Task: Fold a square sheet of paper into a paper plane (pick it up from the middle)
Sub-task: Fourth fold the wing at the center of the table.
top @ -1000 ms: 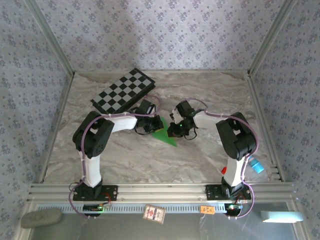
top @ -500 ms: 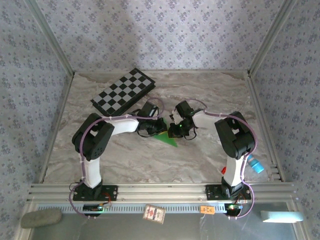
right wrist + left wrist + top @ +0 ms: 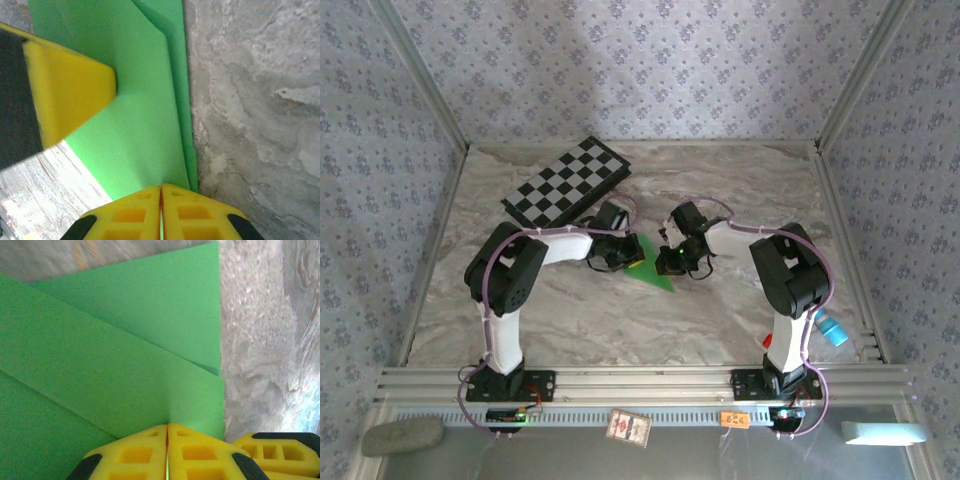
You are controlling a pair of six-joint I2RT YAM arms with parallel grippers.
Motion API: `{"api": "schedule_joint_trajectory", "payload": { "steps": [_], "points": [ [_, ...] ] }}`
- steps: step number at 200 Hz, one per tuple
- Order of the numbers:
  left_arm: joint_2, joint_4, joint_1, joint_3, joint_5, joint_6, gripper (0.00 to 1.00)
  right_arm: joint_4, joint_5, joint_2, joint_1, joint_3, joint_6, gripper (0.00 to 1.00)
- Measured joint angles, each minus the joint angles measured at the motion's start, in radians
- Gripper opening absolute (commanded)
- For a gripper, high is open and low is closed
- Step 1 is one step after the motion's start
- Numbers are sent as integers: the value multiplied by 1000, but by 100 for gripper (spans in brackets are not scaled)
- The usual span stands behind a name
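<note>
The paper plane [image 3: 655, 273] is a bright-green folded sheet with a pointed tip, lying at mid-table between my two arms. My left gripper [image 3: 632, 252] is at its left edge. In the left wrist view the gripper [image 3: 167, 426] has its yellow jaws shut on layered, creased green paper [image 3: 115, 355], with a sliver of green between them. My right gripper [image 3: 670, 262] is at the paper's right side. In the right wrist view the gripper [image 3: 161, 187] is shut on the folded edge [image 3: 145, 120]. One yellow finger of the left gripper [image 3: 70, 95] presses on the paper there.
A black-and-white checkered board [image 3: 566, 180] lies tilted at the back left, just behind the left wrist. The marble tabletop [image 3: 740, 190] is walled in by patterned panels on three sides. A blue object [image 3: 833, 332] sits by the right arm's base.
The left wrist swung slightly right over the paper and came back. The upper part of the green sheet shows again. The right arm has barely moved.
</note>
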Motion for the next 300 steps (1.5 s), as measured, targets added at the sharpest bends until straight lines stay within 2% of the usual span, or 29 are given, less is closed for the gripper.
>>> {"api": "schedule_joint_trajectory", "payload": {
  "steps": [75, 132, 217, 274, 300],
  "points": [
    [18, 10, 22, 11, 34, 3, 6, 19, -46, -1, 10, 37, 3, 9],
    [18, 10, 22, 11, 34, 3, 6, 75, -44, 19, 12, 59, 62, 7],
    [18, 9, 20, 11, 30, 3, 6, 71, -49, 69, 13, 63, 57, 7],
    [18, 8, 20, 12, 30, 3, 6, 39, -61, -43, -7, -68, 7, 9],
    [18, -1, 20, 19, 30, 4, 10, 32, -80, -72, -28, -101, -6, 10]
  ]
}}
